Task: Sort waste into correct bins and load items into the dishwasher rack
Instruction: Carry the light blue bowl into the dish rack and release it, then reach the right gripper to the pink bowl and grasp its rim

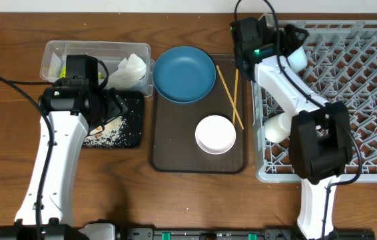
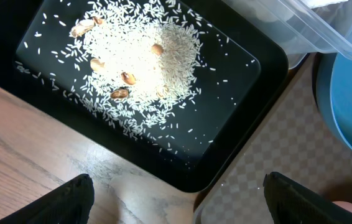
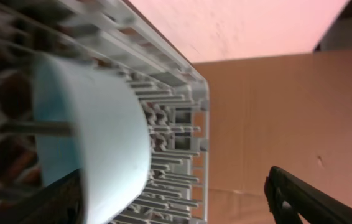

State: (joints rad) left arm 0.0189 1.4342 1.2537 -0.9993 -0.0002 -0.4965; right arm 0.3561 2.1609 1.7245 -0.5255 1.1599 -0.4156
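**Right side.** We find the right fingers (image 3: 316,202) spread wide, with nothing clamped between them. The small light blue bowl (image 3: 92,124) stands on edge among the pegs of the dishwasher rack (image 3: 176,155). It is just ahead of the fingers and off towards one of them. We cannot tell whether that finger touches the rim.

We judge the step in hand to be leaving this bowl seated in the rack. To do it well:
- Draw the fingers straight back along their own line, with no sideways sweep, because a bowl leaning on pegs may roll or tip if brushed.
- Lift clear of the rack wall before swinging away.
- Check from overhead that the bowl rests between peg rows and not on top of them.

**Left side.** The left fingers (image 2: 70,202) are likewise wide open and empty. They hover over the near edge of the black tray (image 2: 238,81), with the rice crumbs (image 2: 138,56) heaped ahead of them inside it. Beyond the tray, the clear tub (image 1: 95,44) holds the napkin (image 1: 132,69) and the wrapper (image 1: 56,67).

**Outstanding.** The dark blue plate (image 1: 184,73), white bowl (image 1: 215,133) and chopsticks (image 1: 227,97) lie on the brown serving tray (image 1: 168,147), between the two sets of fingers. The white cup (image 1: 275,127) lies in the rack, on the robot's side of the right fingers.
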